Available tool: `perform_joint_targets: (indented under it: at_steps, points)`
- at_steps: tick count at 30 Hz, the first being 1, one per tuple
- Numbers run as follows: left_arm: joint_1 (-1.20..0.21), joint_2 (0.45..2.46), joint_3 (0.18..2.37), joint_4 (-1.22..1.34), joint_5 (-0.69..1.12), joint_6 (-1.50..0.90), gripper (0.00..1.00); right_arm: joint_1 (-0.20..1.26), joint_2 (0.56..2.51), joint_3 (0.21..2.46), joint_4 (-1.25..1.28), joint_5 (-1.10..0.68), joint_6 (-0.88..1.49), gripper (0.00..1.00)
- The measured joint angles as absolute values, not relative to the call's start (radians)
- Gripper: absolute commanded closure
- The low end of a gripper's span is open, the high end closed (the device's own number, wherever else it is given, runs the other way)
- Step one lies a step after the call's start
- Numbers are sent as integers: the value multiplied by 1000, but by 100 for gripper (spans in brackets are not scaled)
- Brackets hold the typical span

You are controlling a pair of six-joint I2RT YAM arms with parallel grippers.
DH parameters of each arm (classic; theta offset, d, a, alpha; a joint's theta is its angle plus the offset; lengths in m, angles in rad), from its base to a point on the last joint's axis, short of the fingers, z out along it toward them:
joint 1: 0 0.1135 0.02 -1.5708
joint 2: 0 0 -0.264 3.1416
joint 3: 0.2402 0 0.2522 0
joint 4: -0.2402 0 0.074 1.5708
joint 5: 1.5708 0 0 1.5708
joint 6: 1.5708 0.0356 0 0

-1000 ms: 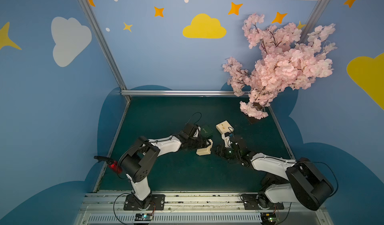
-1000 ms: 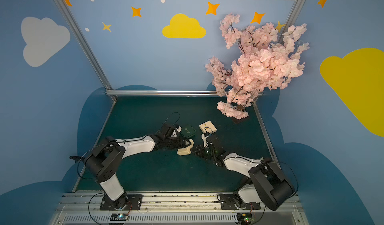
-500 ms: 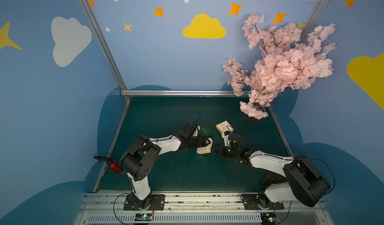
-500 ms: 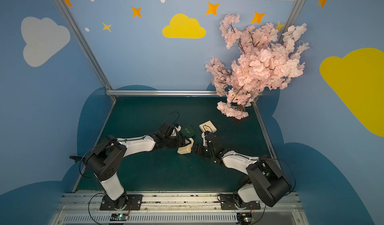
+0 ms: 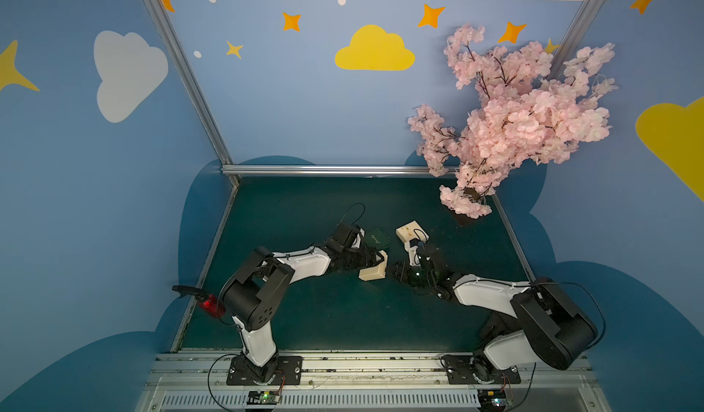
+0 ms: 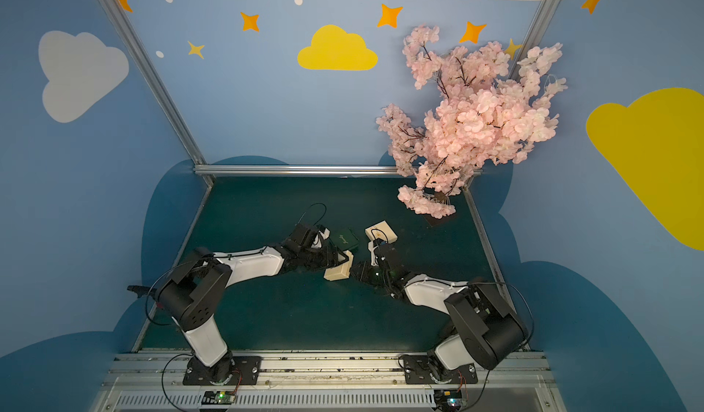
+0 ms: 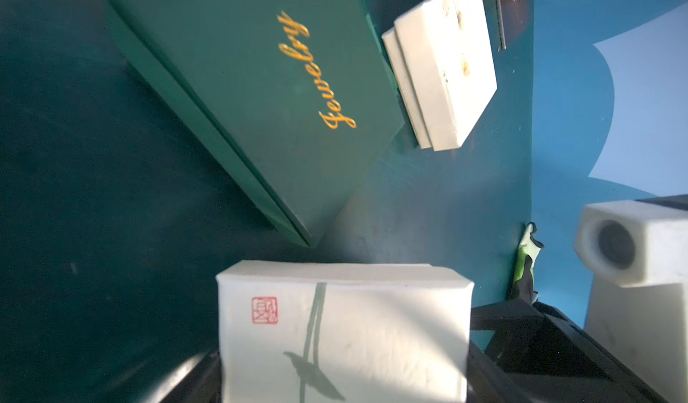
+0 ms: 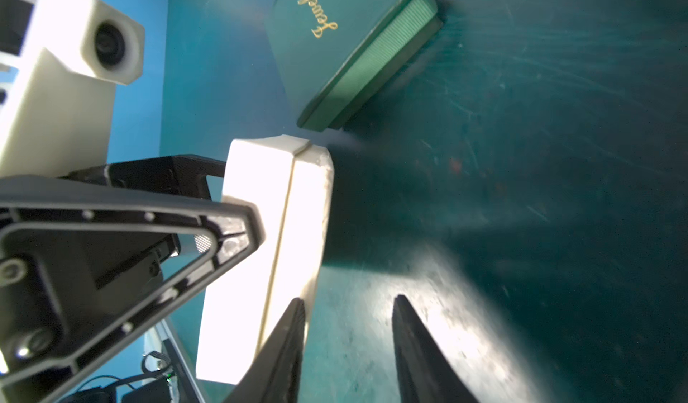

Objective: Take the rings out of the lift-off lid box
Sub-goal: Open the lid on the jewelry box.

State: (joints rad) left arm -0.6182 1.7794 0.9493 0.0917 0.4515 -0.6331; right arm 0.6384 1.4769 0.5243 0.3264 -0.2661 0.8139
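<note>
Pink blossom tree (image 5: 525,124), green mat (image 5: 324,315)

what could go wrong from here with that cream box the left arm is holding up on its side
1. The cream rectangular lidded box is held tipped on its side by the left end effector. If the lid comes off like this, the contents, not visible yet, may spill onto the dark green mat.
2. The right end effector, jaws apart, has one finger at the lid seam. A sideways push might twist the box out of the grip.
</note>
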Motion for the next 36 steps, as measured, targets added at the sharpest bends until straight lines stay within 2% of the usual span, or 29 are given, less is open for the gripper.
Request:
perform_joint_targets:
  at_steps: [25, 36]
  points:
    - [-609, 1762, 914, 130, 456, -663, 17, 638, 1549, 500, 363, -224, 831, 61]
    - [-640, 1669, 839, 91, 489, -671, 17, 660, 1430, 453, 242, -189, 833, 59]
